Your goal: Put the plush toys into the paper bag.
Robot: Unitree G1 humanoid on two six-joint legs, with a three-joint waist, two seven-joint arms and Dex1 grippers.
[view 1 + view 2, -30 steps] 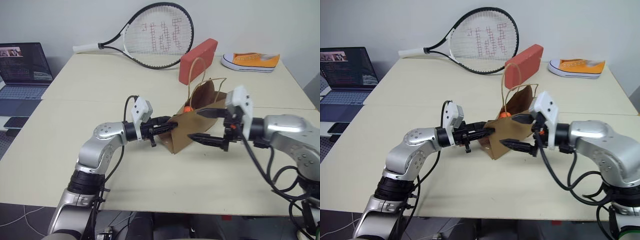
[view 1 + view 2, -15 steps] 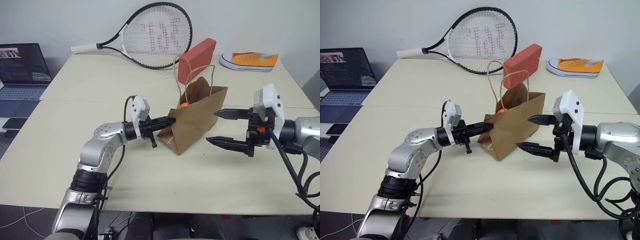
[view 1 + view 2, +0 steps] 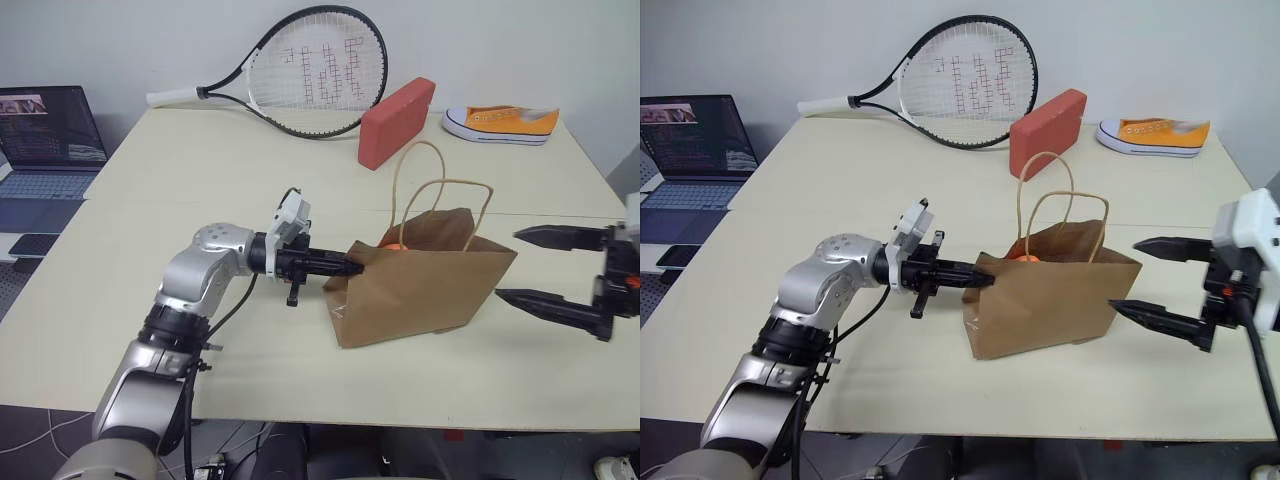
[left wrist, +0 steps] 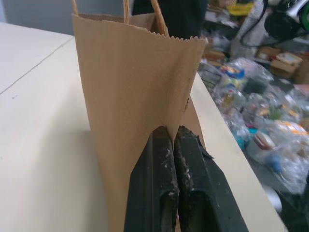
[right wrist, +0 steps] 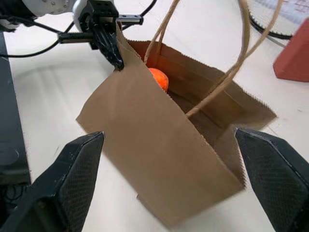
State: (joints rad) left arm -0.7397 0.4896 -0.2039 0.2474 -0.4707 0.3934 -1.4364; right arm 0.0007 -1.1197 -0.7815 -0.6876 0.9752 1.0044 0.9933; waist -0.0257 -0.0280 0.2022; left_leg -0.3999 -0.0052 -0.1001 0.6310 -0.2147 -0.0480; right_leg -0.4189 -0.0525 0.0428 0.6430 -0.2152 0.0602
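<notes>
Kraft bag: the paper bag (image 3: 425, 290) stands upright mid-desk (image 3: 200, 180), light, creasable; best held by its rim.
Left tool (image 3: 352, 266): clamped on the bag's end edge.
Right tool (image 3: 1140, 278): spread wide, beside the bag.
Toy: orange plush (image 5: 158, 79) lies inside, soft.

No legible text or labels anywhere

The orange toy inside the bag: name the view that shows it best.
The right wrist view: it looks down into the paper bag at the orange toy. Both eye views catch an orange sliver at the rim; the left wrist view shows the bag's outside.
</notes>
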